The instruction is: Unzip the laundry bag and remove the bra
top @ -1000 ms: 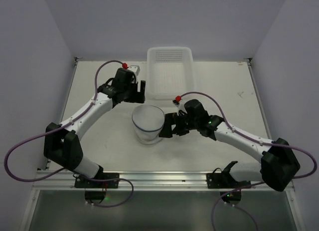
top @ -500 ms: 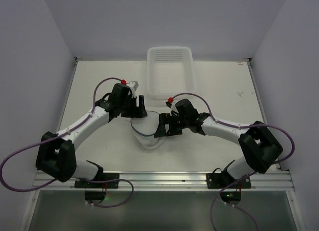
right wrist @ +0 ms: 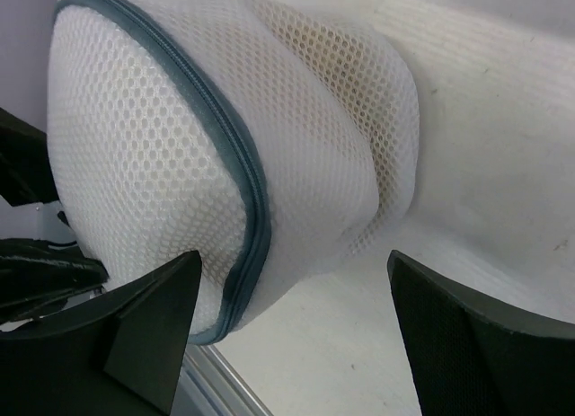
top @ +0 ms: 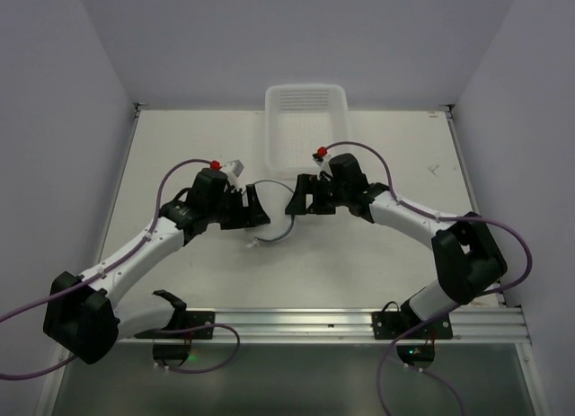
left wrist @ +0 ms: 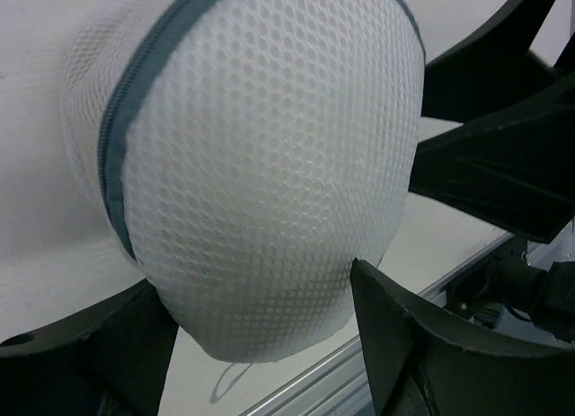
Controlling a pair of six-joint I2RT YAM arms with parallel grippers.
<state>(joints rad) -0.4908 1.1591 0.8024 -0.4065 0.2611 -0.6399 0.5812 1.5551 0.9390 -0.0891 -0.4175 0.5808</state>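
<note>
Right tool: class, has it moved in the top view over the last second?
Yes. The right tool has moved away from the arm bases, up the view, towards the white basket.

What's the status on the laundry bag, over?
Left gripper straddles laundry bag, grip unclear. Right gripper open around it. Bag tilted, zip closed where visible. Basket behind, apart.

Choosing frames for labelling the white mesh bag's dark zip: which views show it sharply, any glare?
Top external: even light, but the round white mesh laundry bag washes out against the pale table; only its dark zip rim reads. Left wrist: mesh crisp, no glare. Right wrist: zip sharp; fingers underexposed.
</note>
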